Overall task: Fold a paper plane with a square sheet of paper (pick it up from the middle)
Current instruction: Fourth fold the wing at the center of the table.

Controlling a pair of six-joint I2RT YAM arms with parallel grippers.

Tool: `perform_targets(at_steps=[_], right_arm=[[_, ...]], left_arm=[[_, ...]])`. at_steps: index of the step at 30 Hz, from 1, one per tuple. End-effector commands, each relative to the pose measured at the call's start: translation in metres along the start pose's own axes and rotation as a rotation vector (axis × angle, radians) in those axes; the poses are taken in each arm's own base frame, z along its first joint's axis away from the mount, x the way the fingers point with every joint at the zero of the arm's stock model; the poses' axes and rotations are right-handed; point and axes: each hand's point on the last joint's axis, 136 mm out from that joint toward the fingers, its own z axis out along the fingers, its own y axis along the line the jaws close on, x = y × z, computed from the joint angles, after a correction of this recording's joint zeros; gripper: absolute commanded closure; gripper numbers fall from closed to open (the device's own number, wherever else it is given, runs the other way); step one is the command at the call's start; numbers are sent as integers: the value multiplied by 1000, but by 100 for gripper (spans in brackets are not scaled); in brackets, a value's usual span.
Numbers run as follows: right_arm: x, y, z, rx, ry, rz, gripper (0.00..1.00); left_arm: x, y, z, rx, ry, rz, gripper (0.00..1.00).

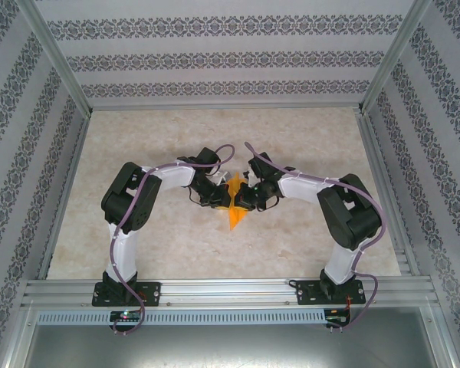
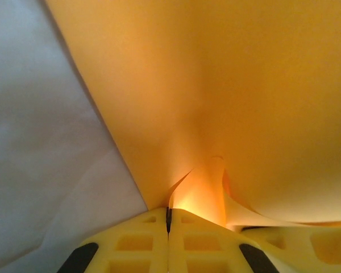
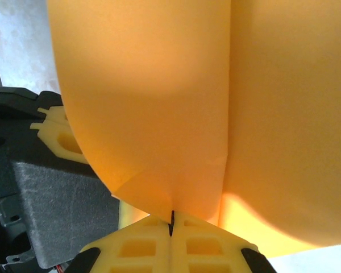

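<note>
- The two arms are leaning in toward each other over the middle of the table (image 1: 215,138), and their wrists are almost meeting.
- The left gripper (image 1: 215,195) is pinching the orange sheet of paper (image 1: 234,208) from the left side. In its own wrist view the yellow fingers (image 2: 136,244) are pressing flat together with only a thin dark seam between them, and the paper is running down into that seam.
- The right gripper (image 1: 251,198) is clamping the same sheet from the right. In the right wrist view its jaws are likewise squeezing shut on the paper's lower edge.
- The sheet is sitting bunched between the two grippers, no longer lying flat. One pointed corner is hanging toward the near edge of the table, and I cannot tell whether that tip is touching the surface.
- In the left wrist view the paper is fanning up and away from the pinch. Layers are overlapping there, and a small flap is curling just above the fingertips.
- In the right wrist view the sheet is standing as two panels meeting along a vertical line, with the left panel bowing outward.
- The black housing (image 3: 51,205) of the left arm is showing just beside that left panel.
</note>
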Motion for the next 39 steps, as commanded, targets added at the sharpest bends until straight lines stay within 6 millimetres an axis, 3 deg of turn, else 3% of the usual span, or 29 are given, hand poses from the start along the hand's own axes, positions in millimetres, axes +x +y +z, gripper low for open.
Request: perform_targets(at_steps=[1, 15, 39], right_arm=[[-6, 8, 3, -26, -3, -4, 99], [-16, 2, 10, -101, -29, 92, 98], [-15, -20, 25, -136, -58, 194, 98]], left_arm=[[11, 20, 11, -66, 28, -17, 93], [12, 18, 7, -45, 9, -26, 93], [10, 14, -1, -5, -19, -46, 93]])
